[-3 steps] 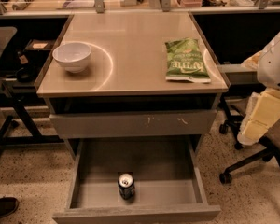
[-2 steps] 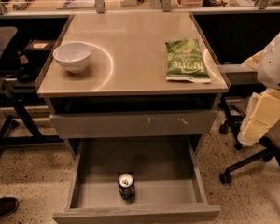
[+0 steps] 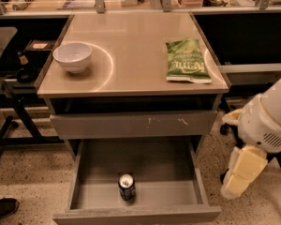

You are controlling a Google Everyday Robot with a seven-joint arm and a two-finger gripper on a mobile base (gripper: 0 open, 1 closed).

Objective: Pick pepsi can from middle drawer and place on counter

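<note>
The pepsi can [image 3: 127, 187] stands at 6 o'clock in the open middle drawer [image 3: 171, 196], its white markings unreadable. On the counter [image 3: 140, 50], an empty white bowl [image 3: 72, 56] sits at 10 o'clock, a green snack bag [image 3: 187, 61] at 2 o'clock. My hand [image 3: 236, 184] hangs at 4 o'clock; it is open and empty.

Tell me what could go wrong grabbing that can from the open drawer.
The can stands close behind the front wall of the drawer, so the jaws might clip it or tip the can. On the counter, the bowl and bag flank the bare middle; a stray placement could hit either. The gripper is in view, open, at right.
</note>
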